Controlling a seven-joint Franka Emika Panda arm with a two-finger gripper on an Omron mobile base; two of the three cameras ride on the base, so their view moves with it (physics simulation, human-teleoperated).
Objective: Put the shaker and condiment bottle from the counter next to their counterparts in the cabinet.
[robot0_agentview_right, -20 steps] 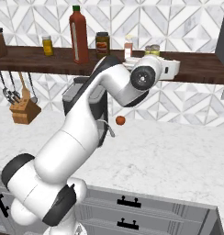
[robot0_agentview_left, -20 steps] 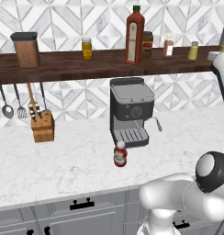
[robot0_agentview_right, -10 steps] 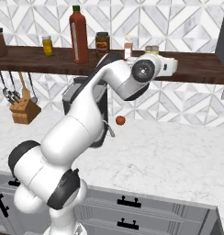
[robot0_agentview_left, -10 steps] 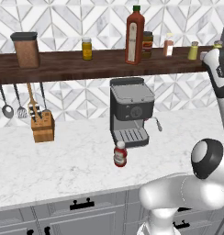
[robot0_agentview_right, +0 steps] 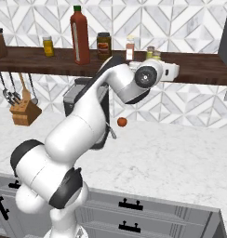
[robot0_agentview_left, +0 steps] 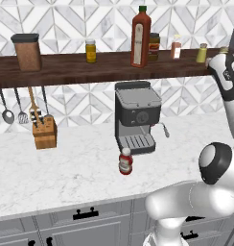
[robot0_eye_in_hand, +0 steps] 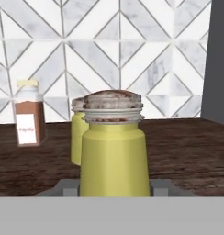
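Your claw [robot0_eye_in_hand: 114,190] is clenched on the shaker [robot0_eye_in_hand: 114,147], held upright over the cabinet [robot0_eye_in_hand: 187,151] so it lands just beside its twin [robot0_eye_in_hand: 77,133] behind. The condiment bottle [robot0_agentview_left: 125,161] waits on the table [robot0_agentview_left: 80,173].

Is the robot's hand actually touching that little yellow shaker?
Touching. In the hand view the shaker sits squeezed between the hand's two fingers, flush on both sides.

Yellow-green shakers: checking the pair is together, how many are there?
2. One shaker sits in the closed gripper at the shelf; its twin stands just behind, partly hidden.
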